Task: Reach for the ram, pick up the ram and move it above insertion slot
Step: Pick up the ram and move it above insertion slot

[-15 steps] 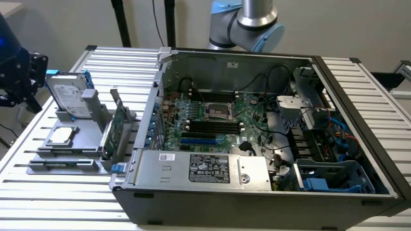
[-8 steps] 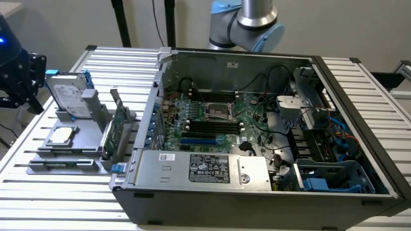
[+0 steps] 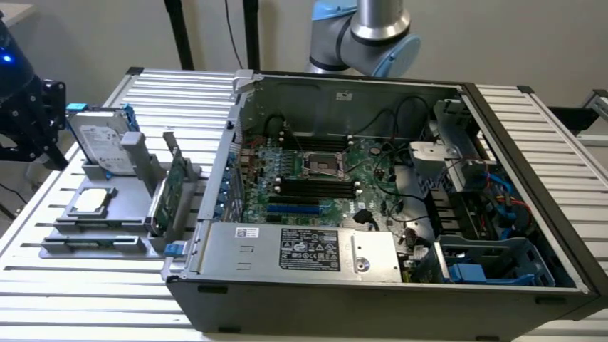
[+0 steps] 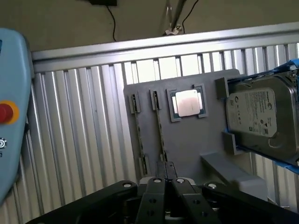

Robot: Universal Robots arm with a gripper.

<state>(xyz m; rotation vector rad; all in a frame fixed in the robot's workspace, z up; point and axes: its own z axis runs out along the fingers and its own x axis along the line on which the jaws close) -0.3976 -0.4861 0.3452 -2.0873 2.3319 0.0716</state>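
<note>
The gripper (image 4: 168,182) is hanging above a gray holder (image 4: 187,144), its fingers clenched together, with nothing I can make out between them. The holder is lying on the slatted metal worktop (image 3: 85,285), just beside the open computer case (image 3: 285,303) on the exterior view's left. Two narrow slots are running side by side along the holder. In the one nearer the processor chip (image 4: 188,102), a thin dark strip is standing edge-on. This appears to be the ram (image 4: 159,130), though I cannot tell for certain. The gripper's tips are lining up close to one end of that slot and are apart from the strip. A silver hard drive (image 4: 261,116) is leaning upright in the holder's bracket beyond the chip. In the exterior view, a taller green card with a blue tab (image 3: 169,192) is standing on the holder's side nearest the case. Inside the case the motherboard (image 3: 328,160) is lying flat, its black memory slots (image 3: 314,187) sitting near its middle, well apart from the holder. A joint of the arm (image 3: 380,32) is showing behind the case.
</note>
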